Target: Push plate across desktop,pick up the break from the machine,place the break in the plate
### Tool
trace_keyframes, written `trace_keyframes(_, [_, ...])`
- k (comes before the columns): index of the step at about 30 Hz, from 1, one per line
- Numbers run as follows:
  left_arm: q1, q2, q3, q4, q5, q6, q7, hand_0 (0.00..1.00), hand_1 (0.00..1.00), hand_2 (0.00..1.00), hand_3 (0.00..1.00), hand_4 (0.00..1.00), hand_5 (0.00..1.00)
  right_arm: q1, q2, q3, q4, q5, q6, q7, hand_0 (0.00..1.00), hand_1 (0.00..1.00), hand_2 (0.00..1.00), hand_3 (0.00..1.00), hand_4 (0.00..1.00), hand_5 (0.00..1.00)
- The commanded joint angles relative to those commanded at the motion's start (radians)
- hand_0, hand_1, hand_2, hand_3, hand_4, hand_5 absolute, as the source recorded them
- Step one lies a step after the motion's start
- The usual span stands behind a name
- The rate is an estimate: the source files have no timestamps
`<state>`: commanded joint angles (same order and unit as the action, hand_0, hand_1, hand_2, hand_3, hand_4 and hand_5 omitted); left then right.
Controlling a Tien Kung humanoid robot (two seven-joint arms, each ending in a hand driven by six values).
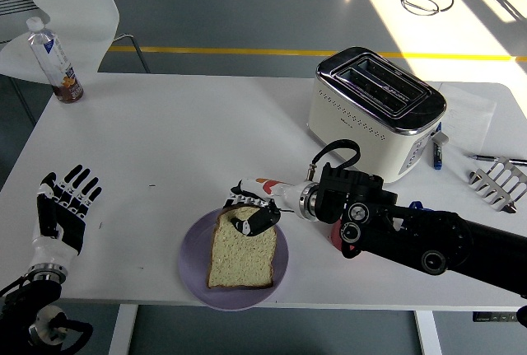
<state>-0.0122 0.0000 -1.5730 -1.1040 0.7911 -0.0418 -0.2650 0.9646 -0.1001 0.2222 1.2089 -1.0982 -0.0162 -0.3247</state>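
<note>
A slice of bread (242, 252) lies flat on the lilac plate (191, 263) near the table's front edge. My right hand (249, 212) reaches in from the right and sits at the slice's far edge, its fingers curled over the top of the bread and still pinching it. The white and chrome toaster (375, 109) stands behind at the right, both slots showing nothing inside. My left hand (64, 211) is held above the left front edge, with fingers spread and holding nothing.
A drink bottle (54, 61) stands at the far left corner. A red cup (339, 235) is partly hidden behind my right forearm. A marker (439, 151) and a metal rack (498, 182) lie right of the toaster. A white chair is beyond the table.
</note>
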Motion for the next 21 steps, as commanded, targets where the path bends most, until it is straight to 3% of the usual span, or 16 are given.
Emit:
trace_keyframes(3, [-0.001, 0.0, 0.001, -0.001, -0.001, 0.0, 0.0, 0.796, 0.778, 0.82, 0.725, 0.538, 0.998, 0.001, 0.003, 0.0, -0.01, -0.002, -0.012, 0.009, 0.512, 0.556, 0.598, 0.625, 0.453, 0.16])
trace_keyframes(4, [-0.002, 0.0, 0.001, -0.001, -0.001, 0.0, 0.0, 0.797, 0.778, 0.819, 0.724, 0.539, 0.998, 0.001, 0.003, -0.001, -0.011, -0.002, -0.012, 0.01, 0.566, 0.613, 0.639, 0.717, 0.505, 0.191])
trace_keyframes(9, [-0.001, 0.0, 0.0, 0.001, 0.003, 0.002, -0.001, 0.797, 0.778, 0.819, 0.724, 0.539, 0.998, -0.001, 0.001, -0.004, -0.021, 0.012, 0.001, 0.016, 0.566, 0.613, 0.639, 0.717, 0.505, 0.191])
trace_keyframes(10, [-0.001, 0.0, 0.0, 0.002, 0.003, 0.002, -0.001, 0.797, 0.777, 0.819, 0.724, 0.538, 0.998, -0.002, 0.001, -0.002, -0.022, 0.012, 0.002, 0.023, 0.73, 0.744, 0.758, 0.824, 0.543, 0.203])
trace_keyframes(15, [0.002, 0.0, 0.004, 0.003, 0.002, 0.002, -0.002, 0.797, 0.777, 0.819, 0.724, 0.538, 0.998, -0.006, 0.003, 0.003, -0.025, 0.007, -0.005, 0.072, 0.73, 0.744, 0.758, 0.824, 0.543, 0.203])
trace_keyframes(16, [0.002, 0.0, 0.004, 0.003, 0.003, 0.002, -0.002, 0.797, 0.777, 0.819, 0.724, 0.537, 0.998, -0.007, 0.003, 0.005, -0.025, 0.005, -0.007, 0.078, 0.824, 0.822, 0.872, 0.879, 0.533, 0.191])
trace_keyframes(21, [0.003, 0.0, 0.012, 0.004, 0.008, 0.009, -0.003, 0.797, 0.777, 0.819, 0.724, 0.537, 0.998, -0.011, -0.009, 0.02, -0.025, 0.006, -0.039, 0.122, 0.824, 0.822, 0.872, 0.879, 0.533, 0.191])
